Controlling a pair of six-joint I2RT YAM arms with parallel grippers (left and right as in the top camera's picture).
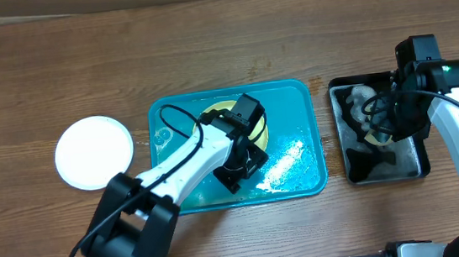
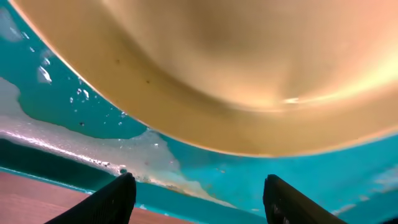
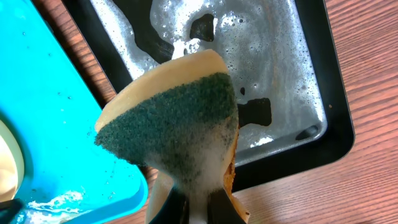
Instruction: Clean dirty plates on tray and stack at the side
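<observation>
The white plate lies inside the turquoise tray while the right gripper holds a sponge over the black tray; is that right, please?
Not quite: the overhead view shows the white plate on the wooden table, left of the turquoise tray. The right gripper does hold the sponge over the black tray.

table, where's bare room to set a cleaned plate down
Bare wood runs along the far edge of the table, behind both trays, and around the white plate at the left. Crowded: the blue tray under the left gripper, and the narrow gap to the black tray.
</observation>
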